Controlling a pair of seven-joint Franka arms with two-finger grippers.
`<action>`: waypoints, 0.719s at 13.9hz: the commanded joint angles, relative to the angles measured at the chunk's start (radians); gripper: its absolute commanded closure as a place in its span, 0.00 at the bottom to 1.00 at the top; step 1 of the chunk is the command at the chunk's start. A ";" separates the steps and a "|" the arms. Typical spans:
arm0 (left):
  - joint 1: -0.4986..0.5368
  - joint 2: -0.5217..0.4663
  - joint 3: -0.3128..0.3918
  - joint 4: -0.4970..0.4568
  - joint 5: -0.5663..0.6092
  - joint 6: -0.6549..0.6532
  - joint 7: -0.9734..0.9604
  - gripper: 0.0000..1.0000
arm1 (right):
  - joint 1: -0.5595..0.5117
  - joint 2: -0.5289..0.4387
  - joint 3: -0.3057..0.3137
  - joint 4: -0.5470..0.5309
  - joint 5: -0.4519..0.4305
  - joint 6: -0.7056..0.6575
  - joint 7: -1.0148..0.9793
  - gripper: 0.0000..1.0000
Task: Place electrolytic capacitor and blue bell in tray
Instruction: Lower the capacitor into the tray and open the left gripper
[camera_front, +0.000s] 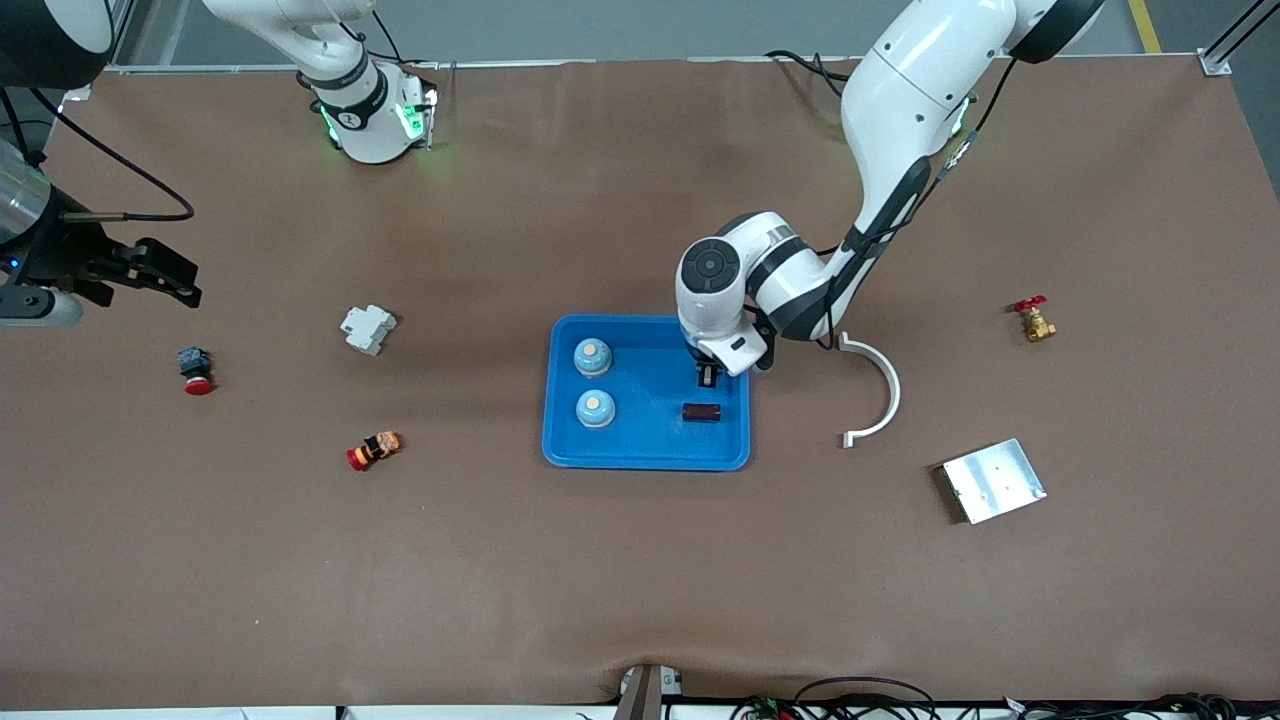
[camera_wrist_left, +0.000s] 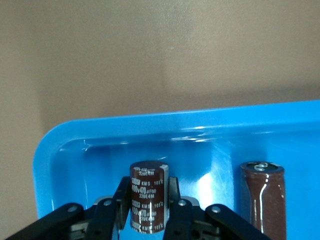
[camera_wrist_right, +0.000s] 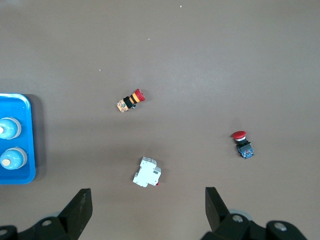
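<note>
My left gripper is down over the blue tray, at the corner toward the left arm's end and the robots' bases, and its fingers are pinched tight on an electrolytic capacitor: brown sleeve, white print, standing upright between the pads. In the front view that gripper sits just inside the tray's rim, with my wrist above it.

A second capacitor lies flat on its side on the tray floor, a little nearer the front camera than my gripper (the left wrist view shows it close beside the one I hold, not touching). Two blue bells are in the tray too, at the end toward the right arm: one bell closer to the bases, the other bell nearer the front camera, just apart from each other.

My right gripper hangs wide, holding nothing, over bare table toward the right arm's end; that arm is waiting. Below it sit a white breaker, a red push button and a red-and-yellow switch.

Toward the left arm's end rest a white curved bracket, a silver plate and a brass valve.
</note>
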 joint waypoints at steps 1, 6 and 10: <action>-0.020 0.017 0.022 0.020 0.033 -0.007 -0.034 0.01 | -0.027 -0.026 0.007 -0.012 0.000 0.003 -0.011 0.00; -0.017 0.006 0.019 0.081 0.028 -0.082 -0.029 0.00 | -0.027 -0.026 -0.006 -0.019 0.001 0.001 -0.016 0.00; -0.016 -0.011 0.008 0.127 0.022 -0.174 -0.022 0.00 | -0.030 -0.027 -0.004 -0.014 0.001 -0.009 -0.014 0.00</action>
